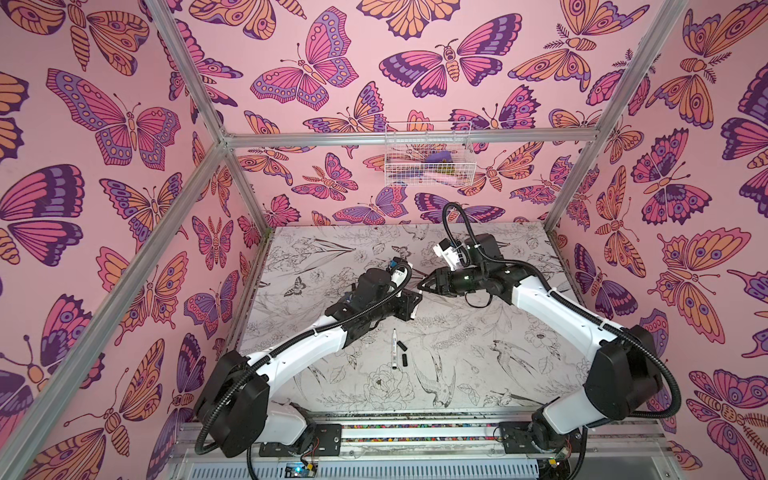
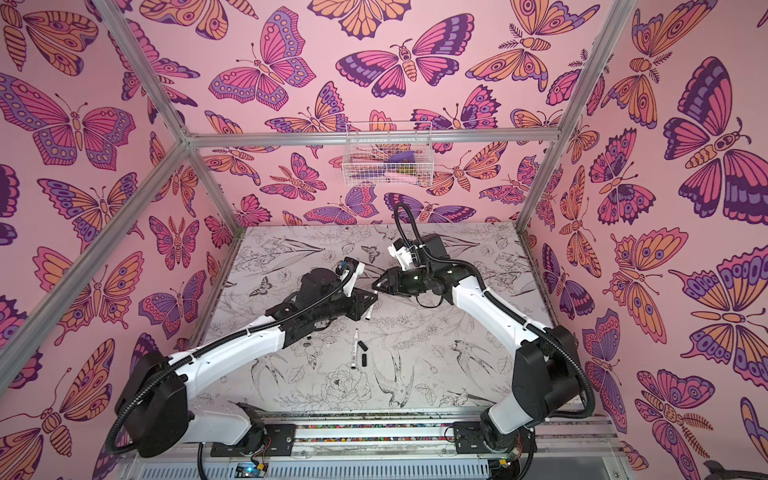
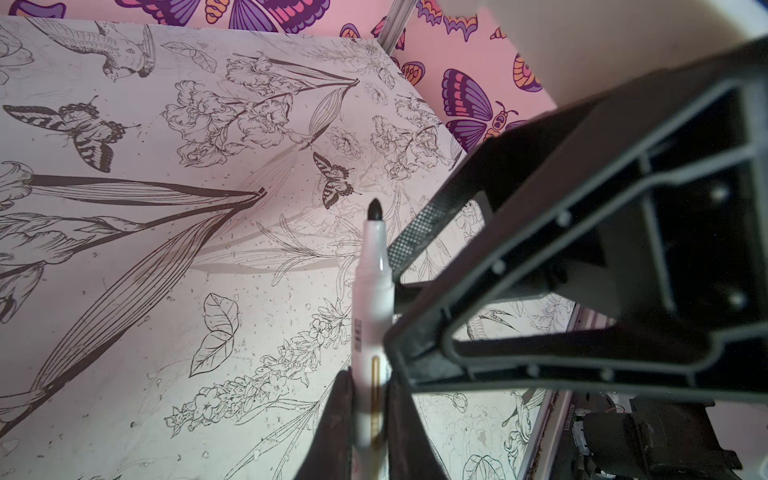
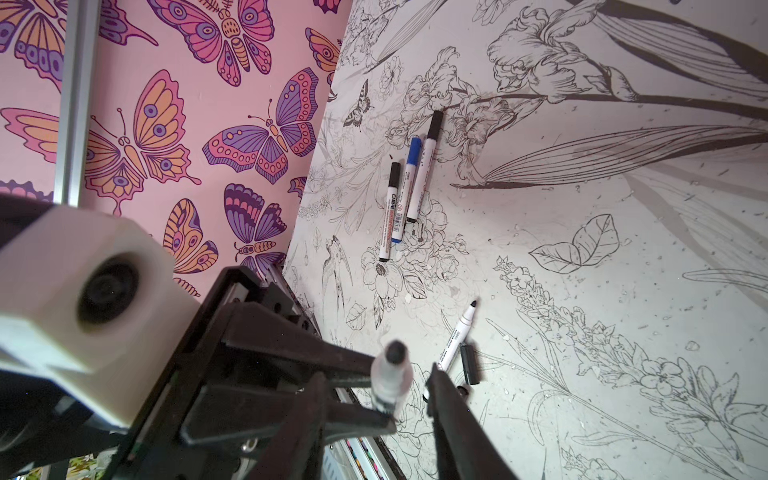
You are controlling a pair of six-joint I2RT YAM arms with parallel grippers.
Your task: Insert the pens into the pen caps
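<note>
The left gripper is clenched on the lower barrel of a pen, held above the middle of the counter with its bare black nib pointing up. The right gripper meets it there. Its jaws are apart with the nib end between them and, as far as shows, a gap on either side; it carries no cap. Nearer than both, a second uncapped pen lies flat with two black caps just beside it. Three capped pens lie together toward the left wall. This looks like a handover or regrasp, and the risk is in where the right jaws land. On the nib they would smear ink or crush the felt. On the barrel, with the left holding firm, any misalignment would twist the pen or lever it loose. Letting go on the left too early would drop it onto the loose pen and caps and scatter them.
</note>
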